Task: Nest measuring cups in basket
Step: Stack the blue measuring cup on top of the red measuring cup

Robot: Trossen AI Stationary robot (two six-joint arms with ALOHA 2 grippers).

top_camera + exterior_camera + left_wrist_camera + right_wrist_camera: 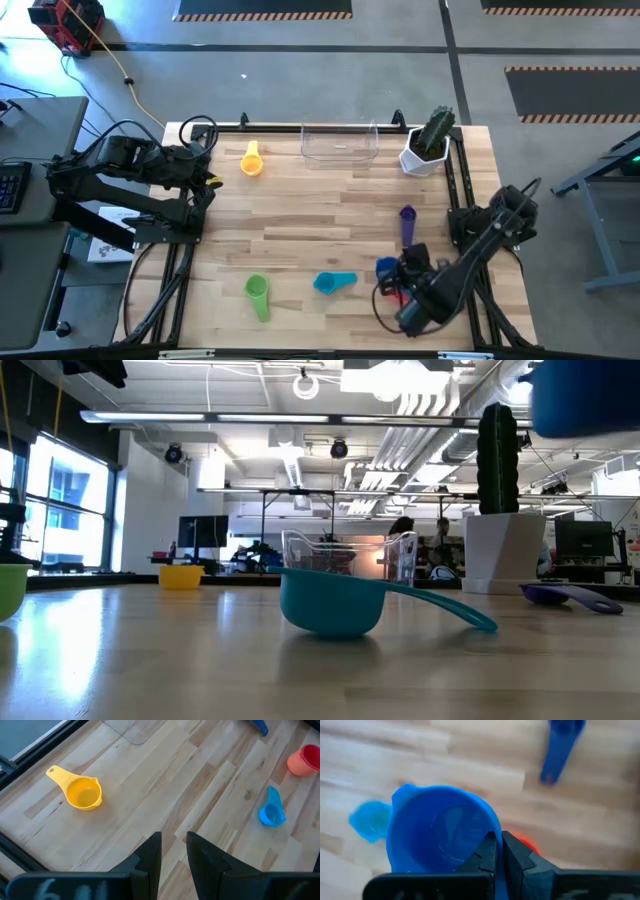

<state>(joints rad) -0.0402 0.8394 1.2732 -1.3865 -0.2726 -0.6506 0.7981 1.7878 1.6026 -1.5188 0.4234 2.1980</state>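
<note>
The blue measuring cup point(440, 837) sits in my right gripper point(499, 851), near the table's near right corner point(400, 272). It shows as a blue blur high up in the low view point(585, 400). An orange-red cup point(527, 842) lies on the table under it. The teal cup point(335, 605), green cup point(258, 295), purple cup point(407, 222) and yellow cup point(252, 160) each rest on the wood. The clear basket point(340, 143) stands at the far edge. My left gripper point(173, 855) is open and hovers by the left edge, near the yellow cup point(82, 792). My right gripper pinches the blue cup at its rim point(487, 831) between two nearly closed fingers point(517, 857). The fingers themselves cover the exact spot. The cup is lifted clear of the table, its mouth turned toward the wrist camera.
A white pot with a green cactus point(428, 145) stands right of the basket at the far right. Black frame rails run along the table's left and right sides. Bare wood lies in the middle of the table, between the cups.
</note>
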